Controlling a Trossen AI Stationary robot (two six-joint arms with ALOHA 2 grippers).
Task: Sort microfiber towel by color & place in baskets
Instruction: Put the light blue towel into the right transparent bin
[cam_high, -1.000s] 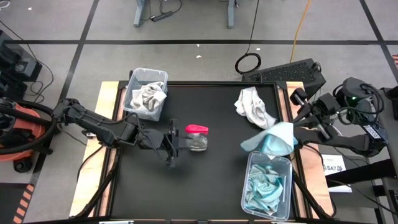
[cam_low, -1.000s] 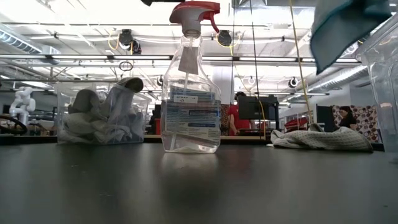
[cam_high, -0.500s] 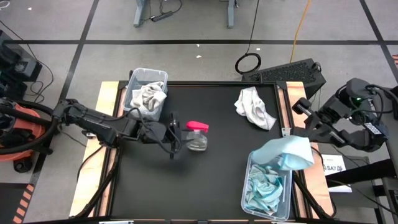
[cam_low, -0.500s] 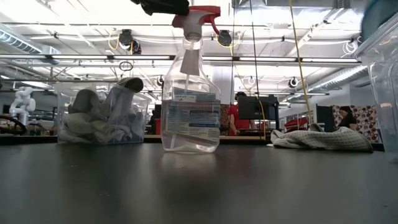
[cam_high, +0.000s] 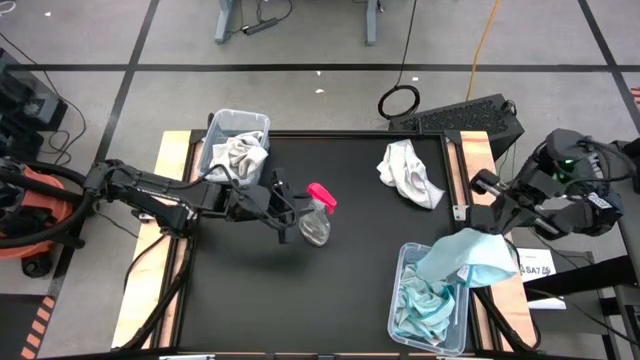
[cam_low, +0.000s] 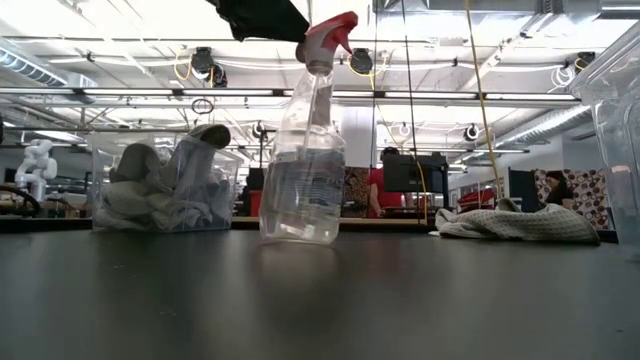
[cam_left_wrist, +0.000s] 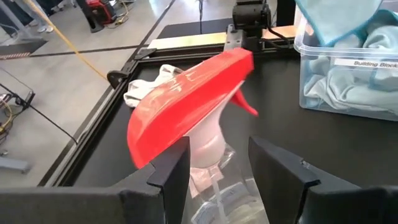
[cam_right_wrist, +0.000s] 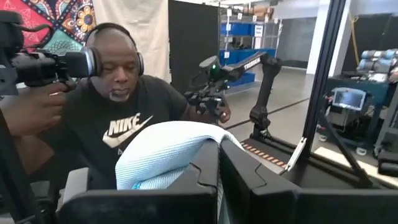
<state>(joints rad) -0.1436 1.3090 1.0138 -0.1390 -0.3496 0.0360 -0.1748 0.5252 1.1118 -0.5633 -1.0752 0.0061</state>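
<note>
Light blue microfiber towel (cam_high: 468, 257) (cam_high: 497, 268) hangs from the right gripper, whose fingers are pressed shut on one fold of it; in the right wrist view the soft cloth bulges up just behind the two dark fingers. To the left of this claw stands the clear rectangular plastic basket (cam_high: 402, 262) with more light blue towels (cam_high: 423, 305) crumpled inside, and the hanging cloth drapes over its rim. Farther from the claw, toward the far edge of the black table (cam_high: 340, 290), lies a pale grey-white towel (cam_high: 408, 172) in a loose heap.

The left gripper (cam_high: 287, 212) is near the middle of the table, its fingers half closed around the neck of a clear spray bottle with a pink-red trigger head (cam_high: 316, 213). The bottle leans away from this claw, and its base seems to touch the table only at one edge. Behind this arm, at the far left corner, a second clear basket (cam_high: 216, 130) holds grey-white towels (cam_high: 238, 156).
</note>
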